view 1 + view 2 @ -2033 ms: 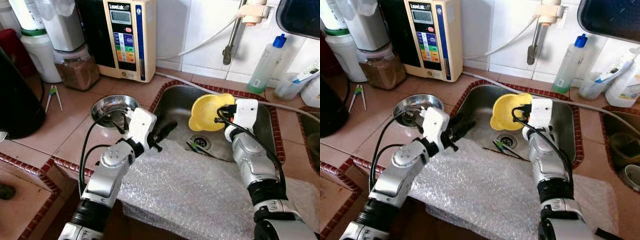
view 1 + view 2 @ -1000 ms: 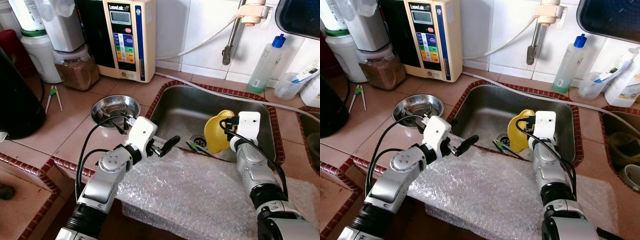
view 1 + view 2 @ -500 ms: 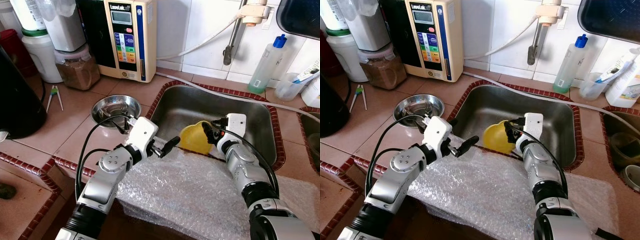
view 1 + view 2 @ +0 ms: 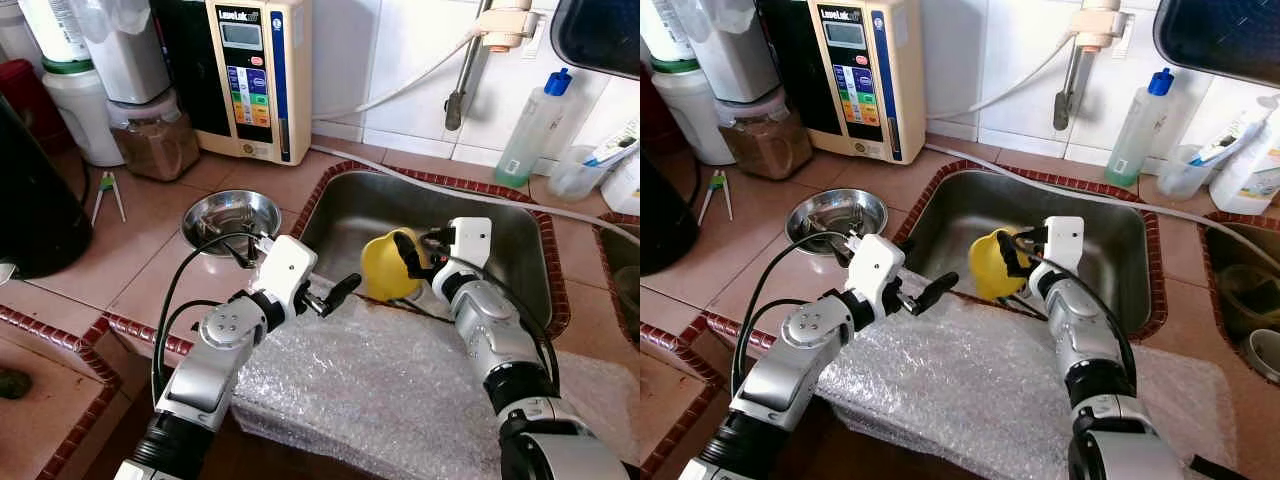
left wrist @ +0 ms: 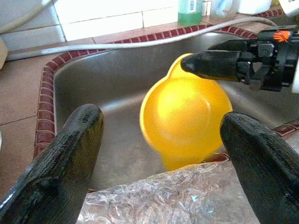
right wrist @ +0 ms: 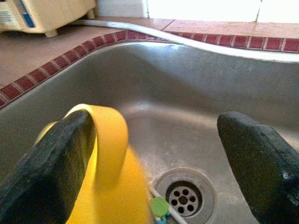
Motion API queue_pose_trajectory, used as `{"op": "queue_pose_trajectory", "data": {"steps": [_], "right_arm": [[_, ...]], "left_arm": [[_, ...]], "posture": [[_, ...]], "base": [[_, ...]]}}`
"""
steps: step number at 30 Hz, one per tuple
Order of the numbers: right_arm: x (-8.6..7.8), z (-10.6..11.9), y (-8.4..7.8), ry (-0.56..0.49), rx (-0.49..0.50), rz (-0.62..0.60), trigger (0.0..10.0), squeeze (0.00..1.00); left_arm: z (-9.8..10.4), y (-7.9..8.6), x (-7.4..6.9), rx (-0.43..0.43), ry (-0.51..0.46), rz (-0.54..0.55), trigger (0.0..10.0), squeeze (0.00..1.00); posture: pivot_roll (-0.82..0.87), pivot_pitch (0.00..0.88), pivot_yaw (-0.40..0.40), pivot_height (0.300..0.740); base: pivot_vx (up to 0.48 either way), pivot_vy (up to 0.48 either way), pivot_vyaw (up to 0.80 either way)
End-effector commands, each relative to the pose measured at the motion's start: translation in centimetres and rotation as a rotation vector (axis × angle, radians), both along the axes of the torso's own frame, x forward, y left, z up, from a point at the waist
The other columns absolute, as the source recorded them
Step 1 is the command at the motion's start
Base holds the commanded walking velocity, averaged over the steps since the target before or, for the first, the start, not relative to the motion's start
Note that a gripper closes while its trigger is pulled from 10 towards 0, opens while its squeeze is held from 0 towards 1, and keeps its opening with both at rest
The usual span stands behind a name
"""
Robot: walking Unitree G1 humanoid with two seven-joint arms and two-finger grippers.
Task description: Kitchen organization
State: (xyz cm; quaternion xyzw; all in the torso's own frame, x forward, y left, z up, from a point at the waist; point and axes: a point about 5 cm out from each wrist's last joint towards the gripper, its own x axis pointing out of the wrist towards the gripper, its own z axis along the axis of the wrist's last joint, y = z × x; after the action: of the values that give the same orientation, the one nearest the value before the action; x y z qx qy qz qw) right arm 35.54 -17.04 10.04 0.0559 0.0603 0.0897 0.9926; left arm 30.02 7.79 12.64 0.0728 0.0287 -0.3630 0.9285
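bubble wrap (image 4: 400, 390) lies nearest, at 6 o'clock. over its far edge the left gripper (image 4: 335, 293) hangs with fingers spread, holding nothing. beyond, above the sink (image 4: 520, 235), the right gripper (image 4: 412, 250) hooks one finger on the yellow cup's (image 4: 385, 268) handle, the other finger apart.

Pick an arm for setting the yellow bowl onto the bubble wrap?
Right, probably. The right tool hooks the yellow bowl by its handle over the sink, just beyond the bubble wrap. The left tool hovers open and empty at the wrap's far edge.
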Motion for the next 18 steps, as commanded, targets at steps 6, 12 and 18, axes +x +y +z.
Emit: {"op": "queue_pose_trajectory", "data": {"steps": [6,12,18], "right_arm": [[-0.2,0.9,1.3,-0.130,-0.265,0.112,10.0,1.00],[-0.3,0.6,1.1,-0.111,-0.246,0.110,10.0,0.00],[0.0,1.1,0.0,-0.118,-0.269,0.043,10.0,0.00]], "left_arm": [[0.3,-0.6,0.1,0.005,-0.014,0.001,10.0,1.00],[0.3,-0.4,0.2,0.010,-0.019,0.013,10.0,1.00],[0.6,-0.3,0.4,0.021,-0.047,0.041,10.0,1.00]], "posture": [[-0.04,0.000,0.027,0.740],[-0.04,0.000,0.026,0.740],[-0.04,0.000,0.028,0.740]], "base": [[0.000,0.000,0.00],[0.000,0.000,0.00],[0.000,0.000,0.00]]}}
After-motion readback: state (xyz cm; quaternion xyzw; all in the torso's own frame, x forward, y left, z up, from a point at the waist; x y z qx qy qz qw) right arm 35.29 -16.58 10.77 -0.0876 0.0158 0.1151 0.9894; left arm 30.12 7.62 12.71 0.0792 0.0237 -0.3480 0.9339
